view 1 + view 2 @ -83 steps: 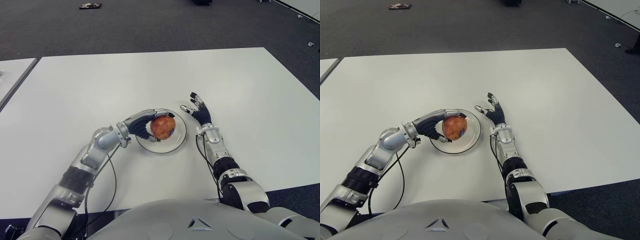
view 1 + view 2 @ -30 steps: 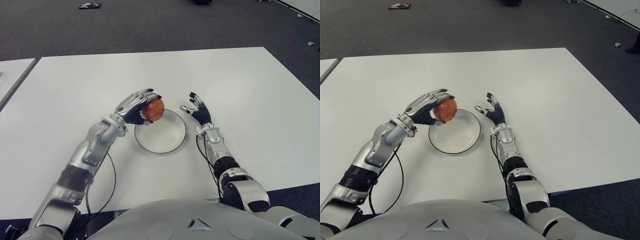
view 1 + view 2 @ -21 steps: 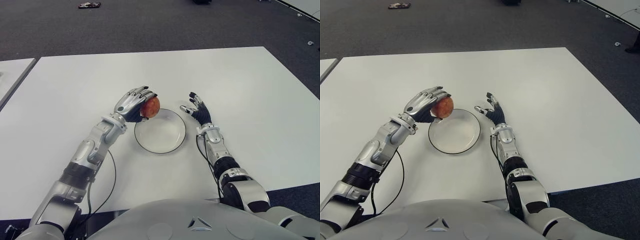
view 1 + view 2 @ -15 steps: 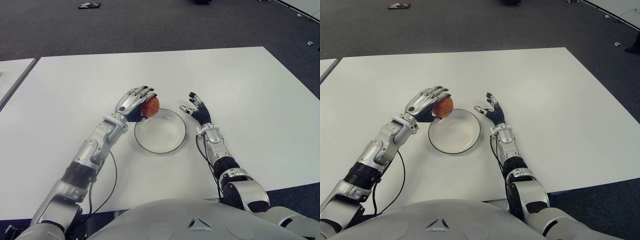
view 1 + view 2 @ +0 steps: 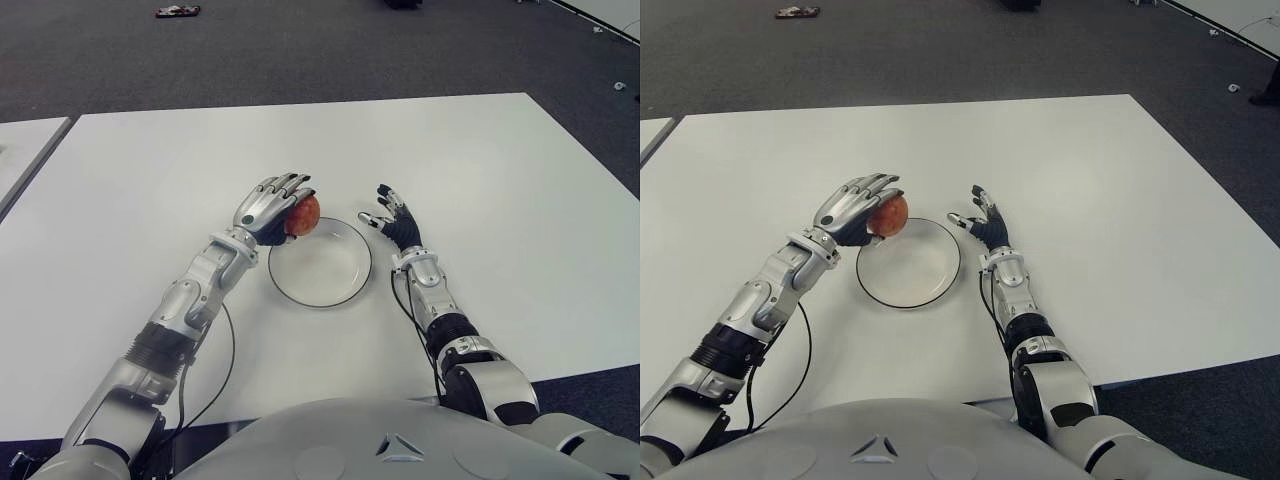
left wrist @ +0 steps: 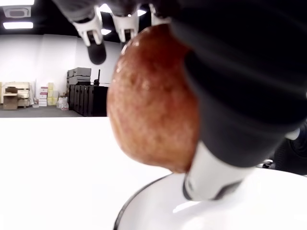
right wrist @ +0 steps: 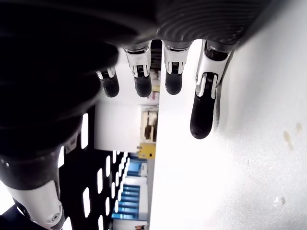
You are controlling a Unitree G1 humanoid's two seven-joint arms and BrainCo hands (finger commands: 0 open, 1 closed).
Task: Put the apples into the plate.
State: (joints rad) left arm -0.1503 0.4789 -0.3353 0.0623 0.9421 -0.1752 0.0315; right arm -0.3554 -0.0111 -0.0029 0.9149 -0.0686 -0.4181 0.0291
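Observation:
A reddish apple [image 5: 303,213] is gripped in my left hand [image 5: 272,208], held just above the far left rim of the white plate [image 5: 322,268]. The left wrist view shows the apple [image 6: 152,100] close up between thumb and fingers, with the plate rim [image 6: 144,199] below it. The plate has a dark edge and holds nothing. My right hand [image 5: 392,218] shows just right of the plate, fingers spread and holding nothing; its fingers [image 7: 203,108] point along the white table in the right wrist view.
The white table [image 5: 500,180] stretches wide on all sides of the plate. Dark carpet floor [image 5: 300,50] lies beyond its far edge, with a small flat object [image 5: 180,12] on it. Another white table edge [image 5: 25,150] shows at the far left.
The apple was held over the plate by my left hand and carried to the plate's far left rim. Over the last second the hand has stayed still. The right hand has stayed still.

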